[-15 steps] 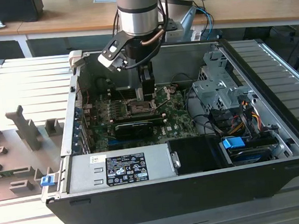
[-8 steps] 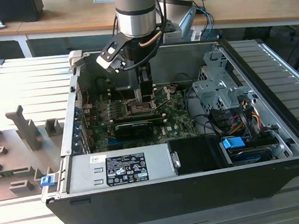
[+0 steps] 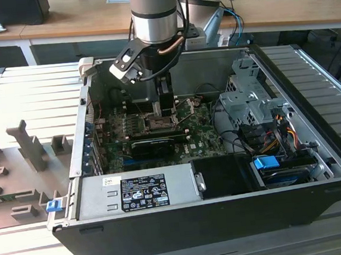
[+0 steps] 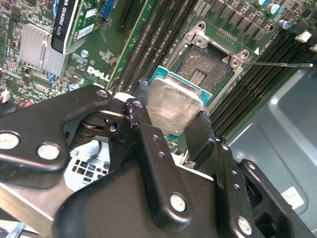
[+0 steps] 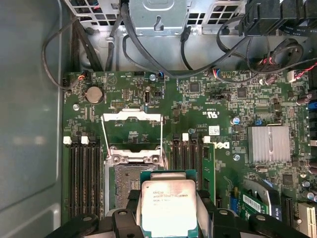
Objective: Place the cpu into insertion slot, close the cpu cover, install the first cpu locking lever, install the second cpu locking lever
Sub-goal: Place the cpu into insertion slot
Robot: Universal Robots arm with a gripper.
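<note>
Step one in hand: the gripper (image 4: pixel 172 113) pinches the cpu (image 5: pixel 168 208) by two opposite edges, held above the motherboard at the edge of the open insertion slot (image 4: pixel 205 67). Seating it calls for squaring chip to socket and a gentle descent.

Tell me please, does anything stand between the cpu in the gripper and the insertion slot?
Nothing visible does. The gripper holds the cpu by its edges, close to the insertion slot, whose dark contact field lies bare. The cpu cover is swung back, off the slot.
</note>
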